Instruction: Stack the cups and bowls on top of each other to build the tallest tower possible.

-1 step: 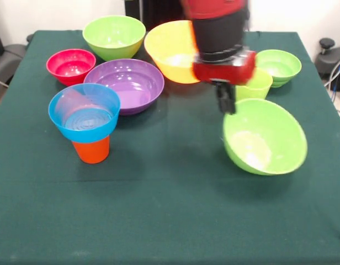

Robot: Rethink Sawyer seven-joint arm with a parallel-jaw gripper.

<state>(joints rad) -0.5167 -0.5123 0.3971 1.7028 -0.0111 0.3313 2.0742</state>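
The fingers (pixel 226 102) hang dark and blurred under the red wrist block, and they appear clenched on the far rim of a large lime green bowl (pixel 265 144); the contact itself is smeared, so the pinch is a judgement from how the bowl sits; it is tipped, its mouth turned up and toward 4 o'clock, its round axis leaning rather than upright, which suits a bowl hung by one edge and not one resting flat on the tabletop (pixel 170 221); a rim hold likely leaves the underside free to settle onto something narrower.

Just at 1 o'clock from the fingers stands a lime green cup (pixel 254 85), mouth up, partly hidden by the wrist; beyond it at 2 o'clock sits a small lime green bowl (pixel 279 67), upright.

At 11 o'clock the yellow bowl (pixel 169 51) rests mouth up, partly behind the arm; further round at 10 o'clock come the purple bowl (pixel 126 84), the magenta bowl (pixel 70 65) and another lime green bowl (pixel 113 36), all upright and open.

Well apart at 9 o'clock stands the tower (pixel 86 124): an orange cup (pixel 91 150) with a blue bowl (pixel 84 112) seated on it, mouth up, long axis vertical; the narrow piece below probably lets each wider bowl perch high instead of nesting; the carried bowl looks meant for its top.
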